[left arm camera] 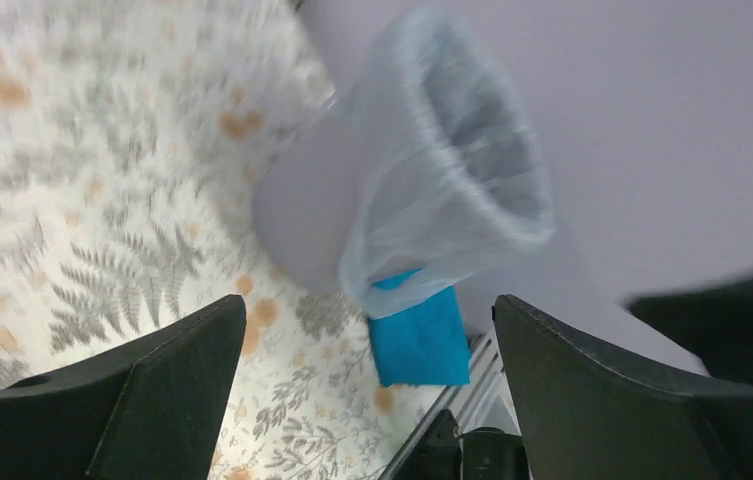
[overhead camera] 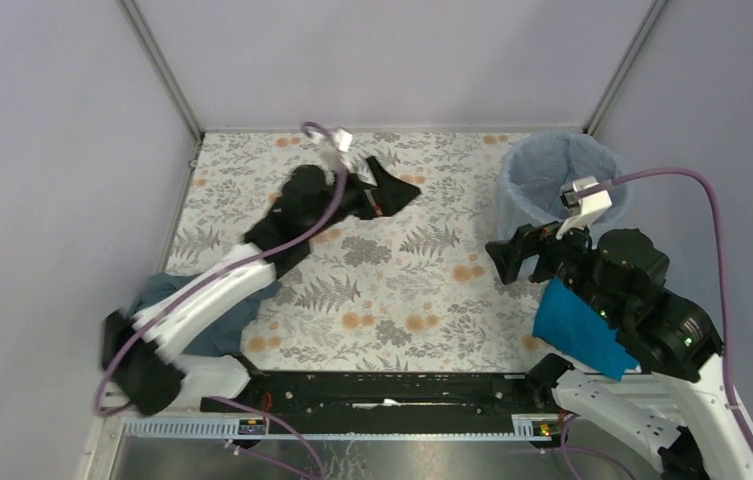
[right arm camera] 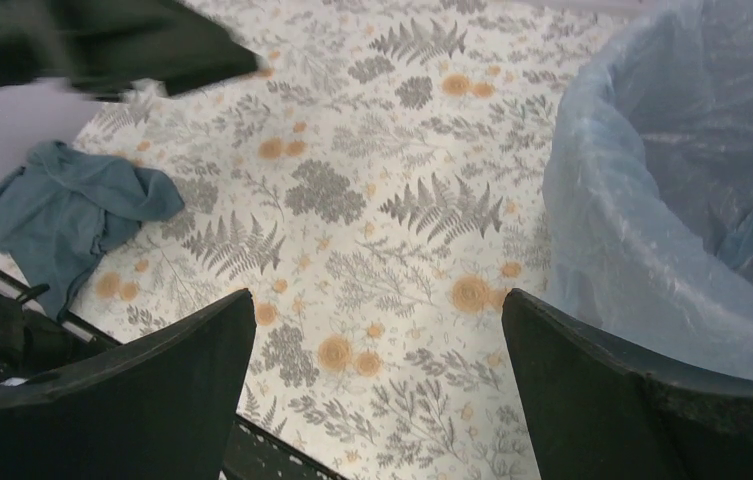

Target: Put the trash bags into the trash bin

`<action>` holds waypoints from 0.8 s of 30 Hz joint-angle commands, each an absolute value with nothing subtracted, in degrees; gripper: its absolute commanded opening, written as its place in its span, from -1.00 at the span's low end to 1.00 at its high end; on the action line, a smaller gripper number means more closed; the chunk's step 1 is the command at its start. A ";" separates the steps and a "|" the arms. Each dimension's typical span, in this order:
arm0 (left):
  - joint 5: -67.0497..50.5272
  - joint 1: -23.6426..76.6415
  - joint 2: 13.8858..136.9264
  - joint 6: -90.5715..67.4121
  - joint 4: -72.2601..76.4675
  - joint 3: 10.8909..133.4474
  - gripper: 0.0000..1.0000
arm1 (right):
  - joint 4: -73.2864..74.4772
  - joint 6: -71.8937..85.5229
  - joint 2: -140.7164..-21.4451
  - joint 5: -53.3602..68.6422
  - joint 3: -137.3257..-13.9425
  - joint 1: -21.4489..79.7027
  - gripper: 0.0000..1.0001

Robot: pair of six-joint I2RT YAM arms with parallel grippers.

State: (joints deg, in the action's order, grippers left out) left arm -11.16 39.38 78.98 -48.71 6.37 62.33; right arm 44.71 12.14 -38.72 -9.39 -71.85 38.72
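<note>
The pale-blue trash bag (overhead camera: 560, 178) lines the round trash bin at the back right of the table, its film folded out over the rim. In the left wrist view the bag (left arm camera: 452, 170) hangs over the bin's grey wall (left arm camera: 297, 205). My left gripper (overhead camera: 394, 188) is open and empty, hovering over the middle back of the table, well left of the bin. My right gripper (overhead camera: 505, 258) is open and empty too, just in front and left of the bin. The bag's inside (right arm camera: 672, 190) fills the right of the right wrist view.
A bright blue cloth (overhead camera: 582, 325) lies by the right arm in front of the bin, and shows below the bag as the blue cloth (left arm camera: 417, 335). A dark teal-grey cloth (overhead camera: 207, 310) lies crumpled at the front left, under the left arm. The floral tablecloth (overhead camera: 402, 280) covers the table.
</note>
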 commanded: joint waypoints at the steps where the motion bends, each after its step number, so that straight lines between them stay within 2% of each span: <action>1: 0.36 40.58 63.35 -30.02 -13.97 66.99 0.98 | 38.32 9.40 -39.08 -8.96 -76.12 38.87 0.99; 7: 16.26 40.69 50.33 -17.03 -29.49 76.00 0.98 | 33.93 7.13 -36.79 -12.57 -76.04 38.85 0.99; 14: 19.80 40.69 43.27 -12.51 -31.38 80.33 0.98 | 31.50 10.61 -37.16 -12.71 -75.48 38.85 0.99; 24: 18.92 40.64 42.84 -13.27 -32.75 79.45 0.98 | 31.99 10.41 -37.34 -12.30 -75.37 38.85 0.99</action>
State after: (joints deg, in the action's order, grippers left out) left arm 18.17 40.77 42.15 -14.02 -32.34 79.11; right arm 33.89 11.35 -36.88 -11.64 -75.02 38.72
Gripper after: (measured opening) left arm 0.989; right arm 0.994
